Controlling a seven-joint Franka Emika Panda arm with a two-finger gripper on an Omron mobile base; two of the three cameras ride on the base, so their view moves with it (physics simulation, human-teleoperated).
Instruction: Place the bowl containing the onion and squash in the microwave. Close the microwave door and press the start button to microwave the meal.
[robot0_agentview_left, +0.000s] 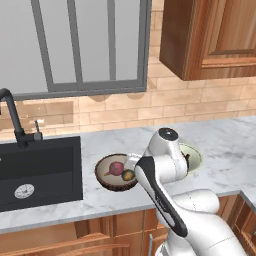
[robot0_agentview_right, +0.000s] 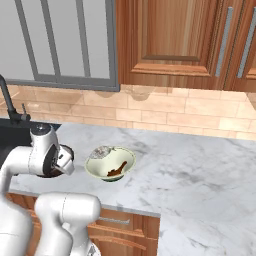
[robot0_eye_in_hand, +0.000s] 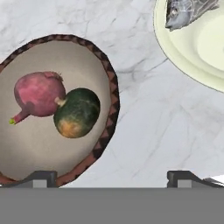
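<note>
A: Where is the bowl (robot0_eye_in_hand: 57, 109) lying now?

B: It is sitting on the marble surface (robot0_eye_in_hand: 144, 131), near the front edge, between the black sink (robot0_agentview_left: 40, 170) and the pale cream-green bowl (robot0_eye_in_hand: 192, 48). The two bowls are near each other but apart. The onion (robot0_eye_in_hand: 37, 94) and the squash (robot0_eye_in_hand: 78, 113) are lying inside it, touching each other, the squash on the side nearer to the pale bowl.

A: And the pincer (robot0_eye_in_hand: 111, 177), how is it standing?

B: Its jaws are standing wide apart and are holding nothing. In the hand view one fingertip is standing over the rim of the brown bowl, the other one over bare marble.

A: So which way is the bowl lying from the pincer?

B: It is lying below and a little to the sink side. The middle of the pincer is looking down on the marble just beside the rim that is facing the pale bowl. The bowl is round, so it is having no long axis. I am thinking the rim is the only part to take.

A: What is the next move asking for, then?

B: In my judgement, coming down so that the jaws are closing across that near rim wall, one tip inside and one outside, without pushing the squash.
</note>
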